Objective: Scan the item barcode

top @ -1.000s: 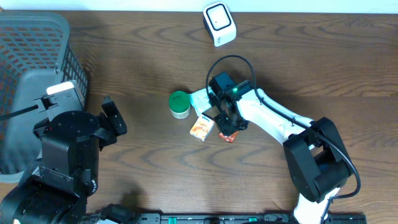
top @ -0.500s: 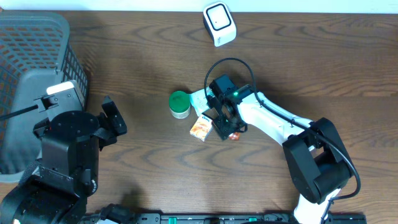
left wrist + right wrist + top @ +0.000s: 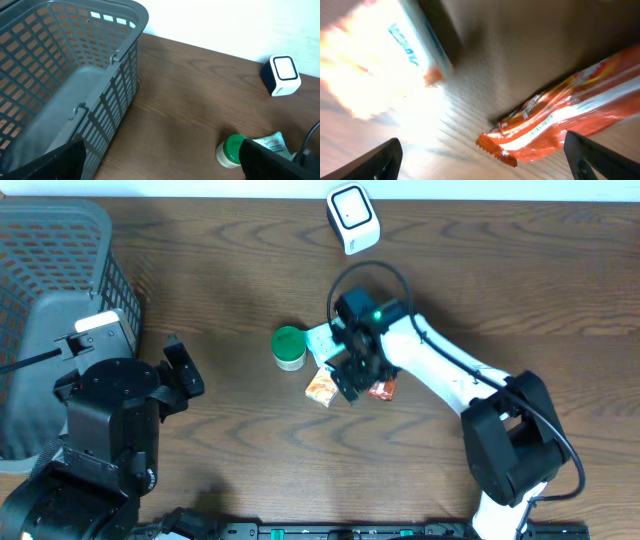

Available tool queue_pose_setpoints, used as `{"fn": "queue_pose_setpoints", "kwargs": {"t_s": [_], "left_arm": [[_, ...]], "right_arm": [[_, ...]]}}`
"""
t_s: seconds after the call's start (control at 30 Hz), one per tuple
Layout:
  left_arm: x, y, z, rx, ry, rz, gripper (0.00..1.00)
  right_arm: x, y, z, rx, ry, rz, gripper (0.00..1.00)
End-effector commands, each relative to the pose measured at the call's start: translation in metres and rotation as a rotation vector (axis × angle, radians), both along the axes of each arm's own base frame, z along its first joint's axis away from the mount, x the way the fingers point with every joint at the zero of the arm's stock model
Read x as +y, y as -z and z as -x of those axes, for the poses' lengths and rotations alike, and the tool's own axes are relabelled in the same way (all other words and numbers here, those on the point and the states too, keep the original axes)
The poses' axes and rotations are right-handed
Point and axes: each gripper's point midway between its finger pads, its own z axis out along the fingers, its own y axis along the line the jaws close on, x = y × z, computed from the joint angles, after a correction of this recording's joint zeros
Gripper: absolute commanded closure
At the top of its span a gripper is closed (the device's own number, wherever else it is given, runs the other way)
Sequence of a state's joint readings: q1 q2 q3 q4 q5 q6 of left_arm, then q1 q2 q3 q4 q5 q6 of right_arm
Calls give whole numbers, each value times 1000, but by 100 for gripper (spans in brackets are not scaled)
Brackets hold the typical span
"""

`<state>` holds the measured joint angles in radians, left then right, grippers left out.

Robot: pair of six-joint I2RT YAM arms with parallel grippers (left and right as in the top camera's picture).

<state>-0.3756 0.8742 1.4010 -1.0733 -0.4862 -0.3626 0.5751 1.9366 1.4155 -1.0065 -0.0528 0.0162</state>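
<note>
Looking down on a dark wood-grain table (image 3: 520, 270), w/ two robot arms at its near edge. The R gripper (image 3: 352, 380) hovers mid-table, jaws wide apart and clamped on nothing. In its wrist view the black fingers (image 3: 372, 162) sit at the bottom corners of the frame. A crinkly orange-red foil snack packet (image 3: 560, 122) lies flat on the wood beneath that gripper, touching neither finger as far as can be seen. A small orange-and-white carton (image 3: 323, 386) lies just beside the gripper; it's blurred in the wrist view. Near it stands a round jar w/ green lid (image 3: 290, 348), and next to that a white-and-teal soft pack (image 3: 322, 338). A white boxy barcode scanner (image 3: 353, 218) sits well apart, at the far edge. The L gripper (image 3: 160, 165) is also spread wide, holding nothing, beside a grey plastic mesh basket (image 3: 60, 240).
</note>
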Motion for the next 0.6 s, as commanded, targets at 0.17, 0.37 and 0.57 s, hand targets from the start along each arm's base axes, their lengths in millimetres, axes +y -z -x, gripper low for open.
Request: {"fn": "queue_pose_setpoints", "kwargs": {"t_s": [0.17, 0.37, 0.57], "left_arm": [[5, 0, 0, -1, -24, -13, 2], [5, 0, 0, -1, -24, -13, 2], [5, 0, 0, -1, -24, -13, 2]], "right_arm": [[4, -41, -32, -5, 322, -113, 9], [-9, -30, -38, -26, 387, -77, 1], [-37, -15, -51, 64, 722, -159, 1]]}}
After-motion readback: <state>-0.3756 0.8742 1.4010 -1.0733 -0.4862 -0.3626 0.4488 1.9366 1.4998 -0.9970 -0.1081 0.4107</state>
